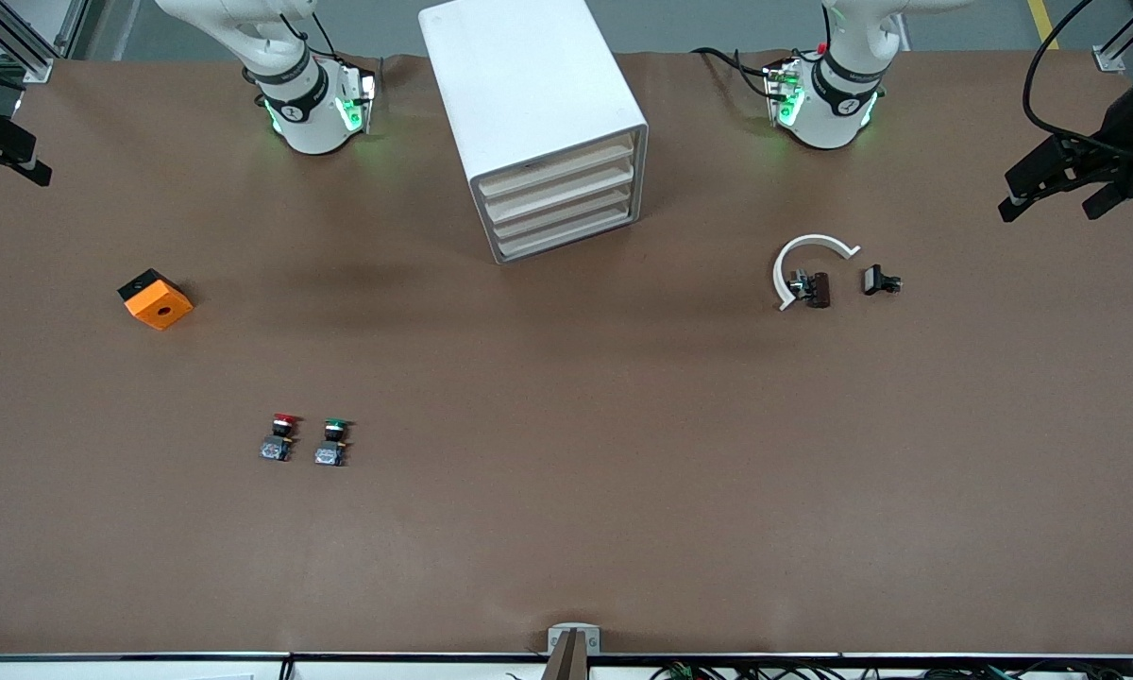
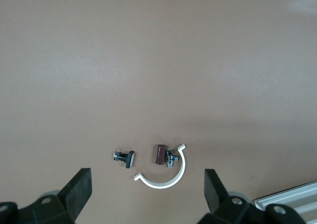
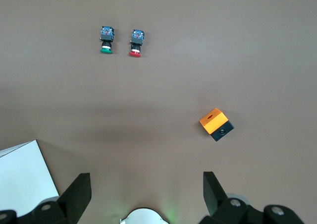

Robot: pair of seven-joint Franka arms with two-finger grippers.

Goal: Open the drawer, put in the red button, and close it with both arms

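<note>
Red button [image 1: 280, 436] lies on its side on the brown table [image 1: 566, 491], toward the right arm's end, nearer the front camera than the cabinet: round red cap, black body, grey metallic base, cap pointing toward the robots' bases. Nothing touches it. Green button [image 1: 332, 442], same build with a green cap, lies just beside it, apart, parallel.

Cabinet [image 1: 529, 104] is white with rounded edges, standing between the 2 arm bases, front angled toward the left arm's end. 3 stacked drawers [image 1: 559, 204] with pale beige fronts, all pushed in flush; contents can't be seen.

Orange block [image 1: 157, 299] with a black side and a round hole in its top sits near the right arm's end of the table, farther from the front camera than the buttons.

Toward the left arm's end: white C-shaped ring [image 1: 805, 263] lying flat, a small brown-and-metal part [image 1: 812, 288] in its opening, and a small black-and-metal part [image 1: 879, 280] just beside, apart from the ring.

Left gripper [image 2: 147, 187]: fingers spread wide, holding nothing, up over the ring and the 2 small parts.
Right gripper [image 3: 146, 189]: fingers spread wide, holding nothing, up over bare table between the cabinet corner and the orange block.
</note>
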